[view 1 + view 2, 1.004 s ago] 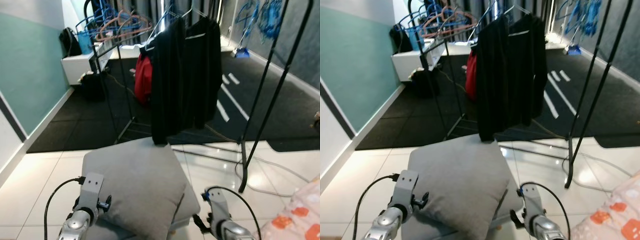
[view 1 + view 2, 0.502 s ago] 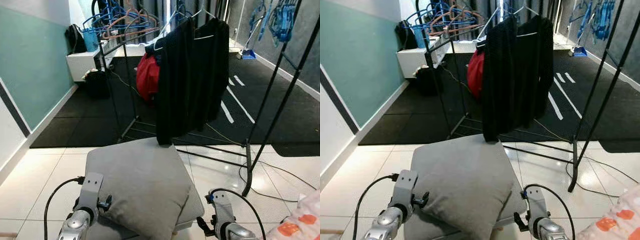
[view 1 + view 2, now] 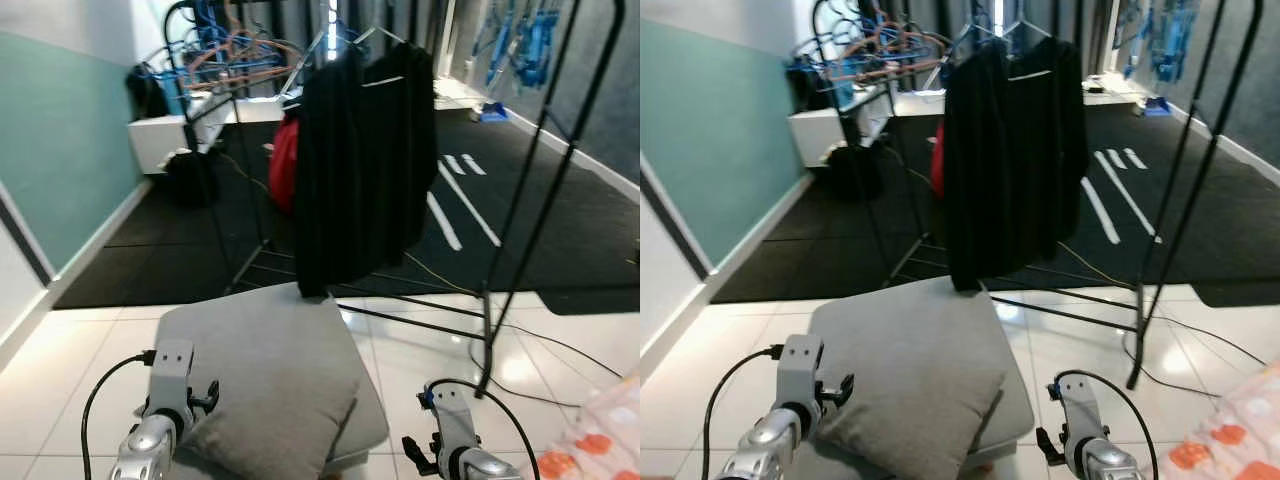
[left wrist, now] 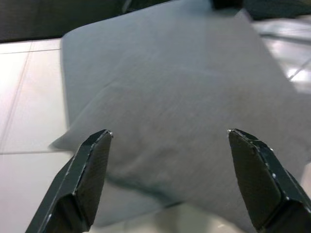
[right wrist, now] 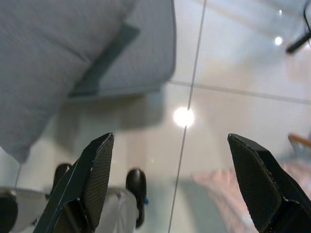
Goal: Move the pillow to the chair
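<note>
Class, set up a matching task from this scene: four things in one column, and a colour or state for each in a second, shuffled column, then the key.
Column 1:
1. pillow
2. garment on the rack
3. left gripper
4. side wall

Column 2:
A. teal
B. open
C. grey
D. black, hanging

Pairs: 1-C, 2-D, 3-B, 4-A

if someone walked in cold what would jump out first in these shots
The grey pillow fills the foreground, lying on a grey seat on the white tile floor, with the left gripper open just short of it. Right behind it, black clothes hang from a rack, with a red bag beside them. The right gripper is open over bare tile.
</note>
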